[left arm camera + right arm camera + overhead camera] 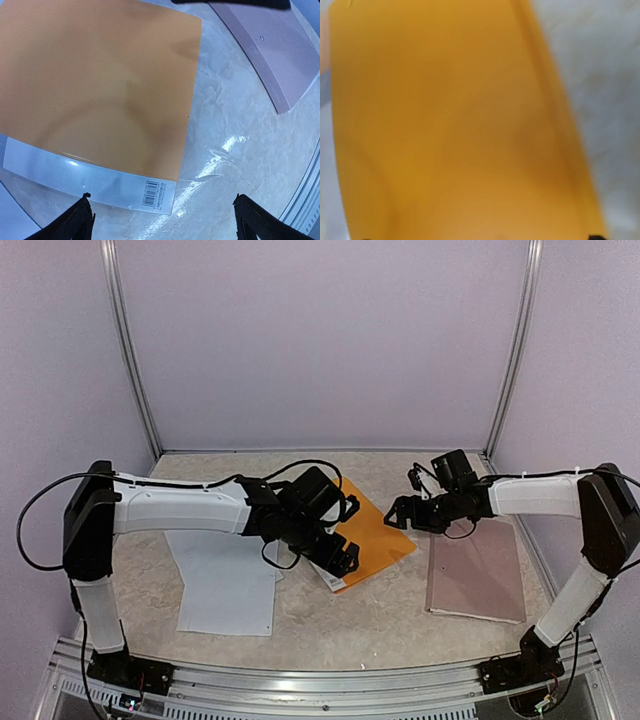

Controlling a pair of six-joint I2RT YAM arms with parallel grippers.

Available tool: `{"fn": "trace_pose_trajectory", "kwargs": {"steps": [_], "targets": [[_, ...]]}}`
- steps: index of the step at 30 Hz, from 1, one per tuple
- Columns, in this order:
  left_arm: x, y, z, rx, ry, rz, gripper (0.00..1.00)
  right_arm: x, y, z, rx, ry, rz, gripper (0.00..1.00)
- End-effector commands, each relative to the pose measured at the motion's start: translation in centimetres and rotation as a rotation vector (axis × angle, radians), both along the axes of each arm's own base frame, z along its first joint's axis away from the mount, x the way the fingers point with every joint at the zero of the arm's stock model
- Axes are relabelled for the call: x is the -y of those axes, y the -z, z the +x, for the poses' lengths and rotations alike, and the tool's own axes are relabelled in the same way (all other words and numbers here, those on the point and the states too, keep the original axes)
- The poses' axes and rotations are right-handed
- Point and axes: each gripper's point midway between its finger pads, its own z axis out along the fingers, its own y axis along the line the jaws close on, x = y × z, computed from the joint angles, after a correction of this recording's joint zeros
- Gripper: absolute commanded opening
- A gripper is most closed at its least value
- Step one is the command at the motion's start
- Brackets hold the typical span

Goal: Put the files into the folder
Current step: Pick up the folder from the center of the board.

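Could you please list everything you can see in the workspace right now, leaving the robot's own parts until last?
folder: one, orange-yellow with a white spine strip, lying flat at the middle of the table.
files: overlapping sheets, exact count unclear, white, lying on the table to the left of the folder.
file case: one, pinkish-brown, lying flat on the right side of the table.
table: one, pale marbled, beneath everything.
left gripper: one, black, open, over the folder's spine end.
right gripper: one, black, open, at the folder's right corner.
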Motion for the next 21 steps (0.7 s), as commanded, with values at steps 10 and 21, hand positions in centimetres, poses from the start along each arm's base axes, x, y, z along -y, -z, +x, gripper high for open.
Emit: {"fn": "trace_pose_trajectory", "kwargs": {"steps": [10, 21], "targets": [[1.8, 5.9, -1.8, 0.128, 0.346, 0.396, 0.86, 2.9, 1.2, 1.1, -0.028, 0.006, -0.003, 0.91], [1.3, 8.6, -0.3, 0.200, 0.401, 0.570, 0.76, 2.5, 2.0, 0.3, -0.044, -0.017, 0.032, 0.91]]}}
